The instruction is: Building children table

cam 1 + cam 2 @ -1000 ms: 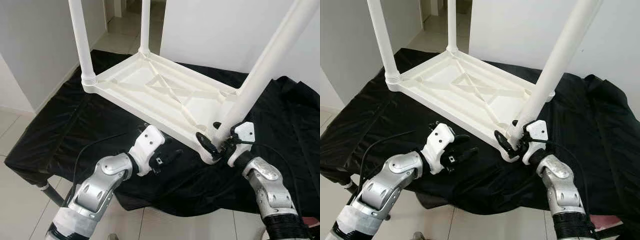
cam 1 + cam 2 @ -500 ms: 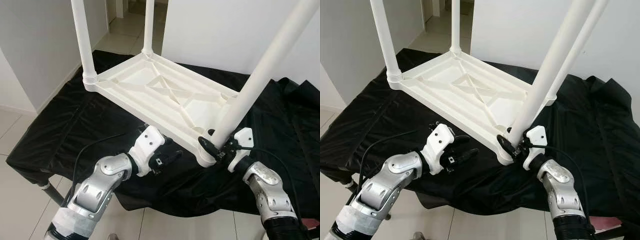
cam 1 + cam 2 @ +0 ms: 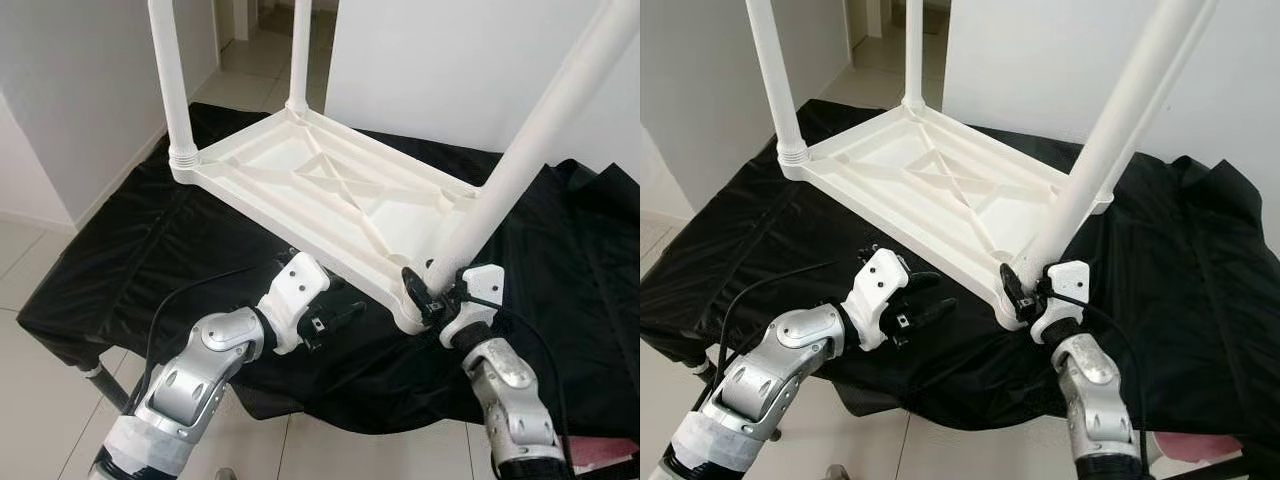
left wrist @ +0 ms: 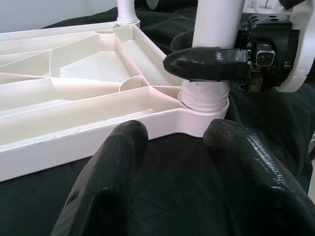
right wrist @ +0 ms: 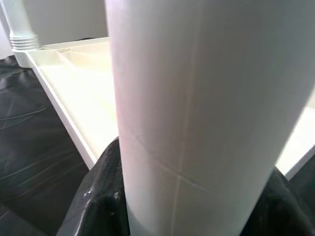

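Clasping the white leg (image 3: 520, 150), cut off above, right hand (image 3: 432, 293); left hand (image 3: 335, 312) released.

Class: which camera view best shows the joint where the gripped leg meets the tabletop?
The left wrist view: the threaded collar seated in the tabletop is close and unobstructed. In both eye views the right gripper partly covers it; the right wrist view shows mostly the leg.

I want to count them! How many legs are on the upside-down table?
4: far-left leg, far-middle leg, near-right leg held by the right gripper, and one behind it, mostly hidden.

All four table legs (image 3: 535, 140) run off-frame.
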Controlling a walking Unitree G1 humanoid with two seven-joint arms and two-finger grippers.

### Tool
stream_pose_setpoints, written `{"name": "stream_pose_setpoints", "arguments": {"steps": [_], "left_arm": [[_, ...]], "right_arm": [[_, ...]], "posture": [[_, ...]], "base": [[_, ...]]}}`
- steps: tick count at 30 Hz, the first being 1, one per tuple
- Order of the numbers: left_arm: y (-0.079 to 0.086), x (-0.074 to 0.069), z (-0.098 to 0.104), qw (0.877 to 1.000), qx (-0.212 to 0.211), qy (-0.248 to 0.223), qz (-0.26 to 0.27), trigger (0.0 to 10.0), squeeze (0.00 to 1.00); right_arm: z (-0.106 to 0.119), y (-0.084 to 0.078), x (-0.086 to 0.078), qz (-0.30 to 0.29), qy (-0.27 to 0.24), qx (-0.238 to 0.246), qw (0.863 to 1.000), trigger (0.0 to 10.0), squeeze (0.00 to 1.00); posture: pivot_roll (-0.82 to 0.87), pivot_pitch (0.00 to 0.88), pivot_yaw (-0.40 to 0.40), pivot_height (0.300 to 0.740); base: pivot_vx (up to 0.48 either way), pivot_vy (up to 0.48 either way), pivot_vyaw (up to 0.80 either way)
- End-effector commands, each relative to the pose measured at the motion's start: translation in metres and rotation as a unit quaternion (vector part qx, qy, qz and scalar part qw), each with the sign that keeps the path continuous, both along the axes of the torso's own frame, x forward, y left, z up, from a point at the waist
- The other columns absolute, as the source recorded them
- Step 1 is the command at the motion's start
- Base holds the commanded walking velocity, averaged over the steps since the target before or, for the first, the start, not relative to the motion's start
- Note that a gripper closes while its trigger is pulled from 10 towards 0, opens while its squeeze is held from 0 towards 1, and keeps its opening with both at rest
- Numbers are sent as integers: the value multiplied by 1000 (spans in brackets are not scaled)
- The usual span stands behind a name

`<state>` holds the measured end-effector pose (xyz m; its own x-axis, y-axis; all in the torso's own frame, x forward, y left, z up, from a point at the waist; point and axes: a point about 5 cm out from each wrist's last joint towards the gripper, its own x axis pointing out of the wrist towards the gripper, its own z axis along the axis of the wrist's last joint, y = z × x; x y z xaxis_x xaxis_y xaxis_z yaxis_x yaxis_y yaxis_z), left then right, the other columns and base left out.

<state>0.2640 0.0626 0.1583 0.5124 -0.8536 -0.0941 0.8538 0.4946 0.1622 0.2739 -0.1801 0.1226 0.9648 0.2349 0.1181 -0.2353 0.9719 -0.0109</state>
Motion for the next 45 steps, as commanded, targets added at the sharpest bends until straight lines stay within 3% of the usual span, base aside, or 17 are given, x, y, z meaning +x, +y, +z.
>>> {"name": "stream_pose_setpoints", "arguments": {"steps": [1, 4, 7, 9, 10, 11, 15, 17, 19, 34, 36, 37, 45], "left_arm": [[-1, -2, -1, 1000, 4, 3, -8, 10000, 0], [-2, -2, -1, 1000, 4, 3, -7, 10000, 0], [-2, -2, -1, 1000, 4, 3, -9, 10000, 0], [-2, -2, -1, 1000, 4, 3, -9, 10000, 0], [-1, -2, -1, 1000, 5, 1, -8, 10000, 0], [-1, -1, 0, 1000, 6, 1, -8, 10000, 0], [-1, -1, 0, 1000, 6, 0, -7, 10000, 0], [-1, -1, 0, 1000, 6, 0, -7, 10000, 0], [-2, -1, 0, 1000, 5, 0, -7, 10000, 0], [-3, 0, 1, 1000, 4, -2, -8, 10000, 0], [-3, 0, 1, 1000, 4, -2, -9, 10000, 0], [-3, 0, 1, 1000, 4, -1, -8, 10000, 0], [-4, 0, 1, 1000, 2, -2, -6, 10000, 0]], "right_arm": [[-11, -8, -4, -26, 27, -3, 999, 10000, 0], [-13, -7, -5, -43, 35, -8, 998, 10000, 0], [-15, 2, -6, -101, 48, -7, 994, 10000, 0], [-15, 2, -6, -101, 48, -7, 994, 10000, 0], [-16, 2, -7, -167, 55, 8, 984, 10000, 0], [-17, 1, -7, -197, 57, 16, 979, 10000, 0], [-15, 5, -10, -267, 47, 1, 963, 10000, 0], [-15, 5, -10, -267, 47, 1, 963, 10000, 0], [-15, 16, -11, -260, 46, 15, 964, 10000, 0], [-12, 18, -12, -269, 45, 13, 962, 10000, 0], [-11, 18, -12, -268, 40, 14, 963, 10000, 51], [-10, 18, -12, -266, 37, 19, 963, 10000, 1000], [-2, 12, -15, -239, 8, 22, 971, 10000, 1000]], "posture": [[-3, 19, -79, 740], [-3, 19, -78, 740], [-1, 16, -76, 740], [-1, 16, -76, 740], [4, 14, -78, 740], [4, 14, -78, 740], [13, 12, -84, 740], [13, 12, -84, 740], [13, 13, -82, 740], [10, 14, -82, 740], [8, 16, -81, 740], [8, 16, -81, 740], [2, 24, -82, 740]], "base": [[0, 0, 0], [0, 0, 0], [0, 0, 0], [0, 0, 0], [0, 0, 0], [0, 0, 0], [0, 0, 0], [0, 0, 0], [0, 0, 0], [0, 0, 0], [0, 0, 0], [0, 0, 0], [0, 0, 0]]}}
